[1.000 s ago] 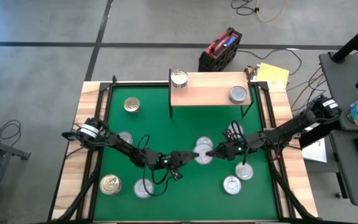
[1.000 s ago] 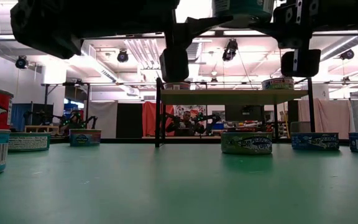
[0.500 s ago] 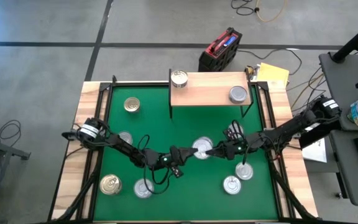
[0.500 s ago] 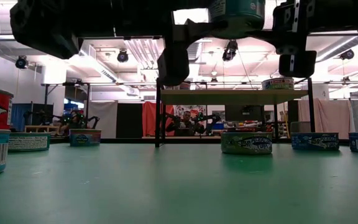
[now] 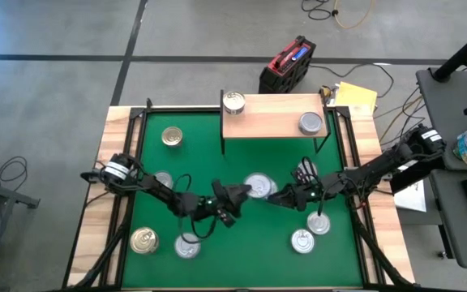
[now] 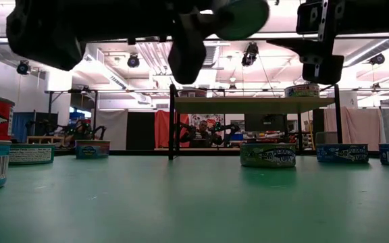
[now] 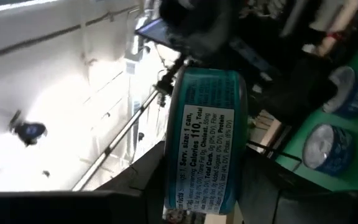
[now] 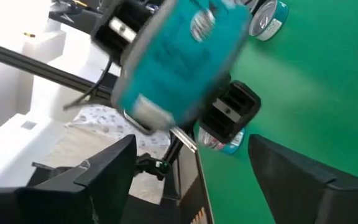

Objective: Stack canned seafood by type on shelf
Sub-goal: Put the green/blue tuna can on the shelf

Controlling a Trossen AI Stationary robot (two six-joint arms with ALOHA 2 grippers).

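Note:
A teal-labelled can (image 5: 258, 185) hangs above the middle of the green mat (image 5: 242, 146), with my left gripper (image 5: 242, 193) shut on it. The left wrist view shows this can (image 7: 204, 143) edge-on, label facing the camera. My right gripper (image 5: 276, 198) stands open just right of it, its fingers (image 8: 98, 180) apart from the can (image 8: 179, 62). The shelf (image 5: 274, 116), a light wood board at the mat's far edge, bears a gold-topped can (image 5: 233, 101) and a silver-topped one (image 5: 311, 123), each resting on its base. My left gripper pinches the can between its two fingers, one on each flat face, near the rim (image 7: 173, 180) closest to the wrist. The fingers come from the table's left, slanting a little upward. The can is lifted clear of the mat and tilted.
Loose cans sit on the mat: a gold one at far left (image 5: 172, 136), one under the left arm (image 5: 163, 180), two at near left (image 5: 143, 240) (image 5: 186, 246), two at near right (image 5: 302, 241) (image 5: 319, 223). The mat between the grippers and the shelf holds one silver-topped can, partly under the right arm's cable.
My right gripper has opened and let go of the teal can while staying where it was. My left gripper has kept its hold and rolled its wrist, so the can has tipped over and shifted a little toward the far edge.

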